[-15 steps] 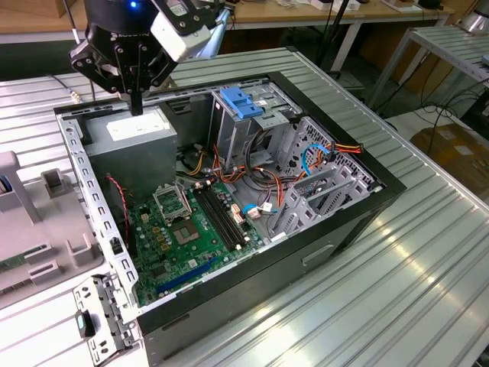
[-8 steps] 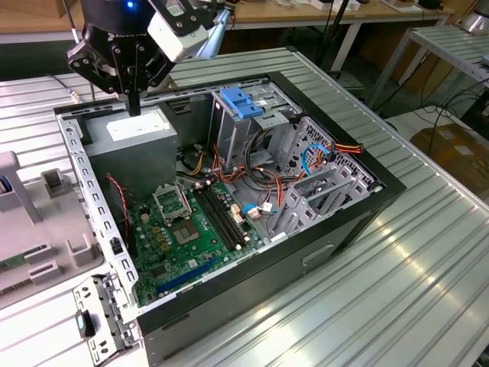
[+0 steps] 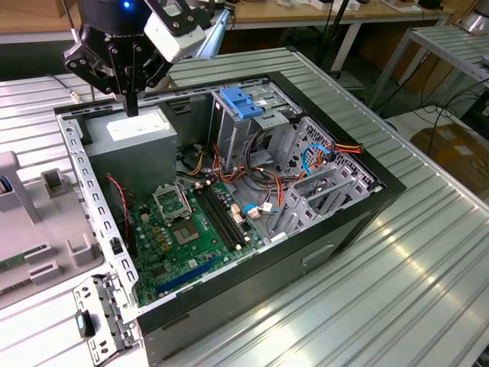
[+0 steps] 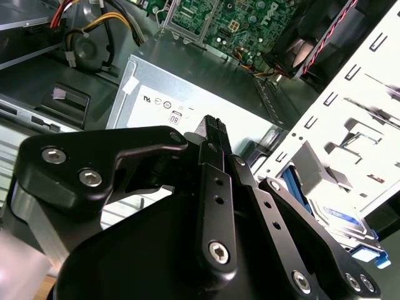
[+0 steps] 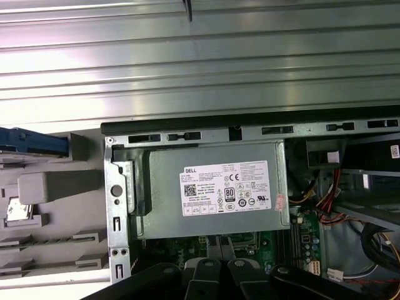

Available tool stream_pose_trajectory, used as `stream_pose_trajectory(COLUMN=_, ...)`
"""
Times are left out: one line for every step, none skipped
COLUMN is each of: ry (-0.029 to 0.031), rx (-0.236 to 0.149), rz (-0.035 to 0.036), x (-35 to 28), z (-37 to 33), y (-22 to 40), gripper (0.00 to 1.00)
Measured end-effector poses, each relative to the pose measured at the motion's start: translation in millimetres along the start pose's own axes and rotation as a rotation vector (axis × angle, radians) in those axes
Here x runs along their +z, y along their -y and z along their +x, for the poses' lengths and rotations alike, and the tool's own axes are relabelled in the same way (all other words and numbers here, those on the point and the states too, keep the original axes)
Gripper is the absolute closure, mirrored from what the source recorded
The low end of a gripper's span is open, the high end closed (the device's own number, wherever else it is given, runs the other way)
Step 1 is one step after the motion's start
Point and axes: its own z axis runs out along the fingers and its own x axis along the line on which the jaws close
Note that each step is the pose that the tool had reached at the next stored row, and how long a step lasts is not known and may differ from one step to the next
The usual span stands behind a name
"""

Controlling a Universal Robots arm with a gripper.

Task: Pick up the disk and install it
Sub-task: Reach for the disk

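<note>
- 9 o'clock, exterior view: grey tray (image 3: 30,229) sits on the table beside the open PC case (image 3: 367,195). The disk (image 5: 34,142) lies on it, outside the case. Its blue carrier edge shows in the first wrist view, and its silver face (image 4: 340,217) in the second wrist view.
- 11 o'clock: gripper (image 3: 132,107) hangs over the power supply (image 3: 130,138), fingers pressed together w/ nothing between them. It is apart from the disk, w/ the case wall (image 3: 84,183) standing between the two.
- Risk 1: fingers clenched. Judged: if they reach the carrier like that they would land on top and shove it across the tray, not straddle it.
- Risk 2: tips point straight down at the power supply lid. Any drop here prob. hits sheet metal, and a low sideways pass could clip the case wall.
- 6–7 o'clock: motherboard (image 3: 183,229) lies exposed on the case floor. A slipped disk could land on its sockets.
- 12 o'clock: fixed blue bracket (image 3: 241,102) tops the drive cage (image 3: 237,134). It has the same blue as the carrier, so it could be mistaken for the target.
- 2–3 o'clock: loose cables (image 3: 321,157) bunch beside the cage. Judged likely to snag or block a disk sliding in, esp. if it goes in tilted.
</note>
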Motion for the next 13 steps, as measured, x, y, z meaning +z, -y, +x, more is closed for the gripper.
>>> stream_pose_trajectory(ry=0.0, rx=0.0, rz=0.0, x=0.0, z=0.4, y=0.0, gripper=0.89)
stream_pose_trajectory(ry=0.0, rx=0.0, rz=-0.0001, x=0.0, z=0.8, y=0.1, gripper=0.89)
stream_pose_trajectory(ry=0.0001, rx=0.0, rz=-0.0001, x=0.0, z=1.2, y=0.1, gripper=0.89)
stream_pose_trajectory(ry=0.0, rx=0.0, rz=-0.0001, x=0.0, z=1.8, y=0.1, gripper=0.89)
stream_pose_trajectory(ry=0.0, rx=0.0, rz=0.0, x=0.0, z=2.4, y=0.2, gripper=0.89)
stream_pose_trajectory(ry=0.0001, rx=0.0, rz=0.0, x=-0.1, z=3.0, y=0.2, gripper=0.89)
stream_pose_trajectory(ry=0.0, rx=0.0, rz=0.0, x=-0.1, z=3.3, y=0.3, gripper=0.89)
stream_pose_trajectory(ry=0.0, rx=0.0, rz=-0.0001, x=-0.1, z=3.5, y=0.3, gripper=0.89)
stream_pose_trajectory(ry=0.0, rx=0.0, rz=0.0, x=-0.1, z=3.7, y=0.3, gripper=0.89)
stream_pose_trajectory(ry=0.0001, rx=0.0, rz=-0.0001, x=-0.1, z=4.1, y=0.3, gripper=0.89)
stream_pose_trajectory(ry=0.0, rx=0.0, rz=-0.0001, x=-0.1, z=4.3, y=0.3, gripper=0.89)
stream_pose_trajectory(ry=0.0, rx=0.0, rz=0.0, x=-0.1, z=4.4, y=0.3, gripper=0.89)
stream_pose_trajectory(ry=0.0001, rx=0.0, rz=-0.0001, x=-0.1, z=4.4, y=0.3, gripper=0.89)
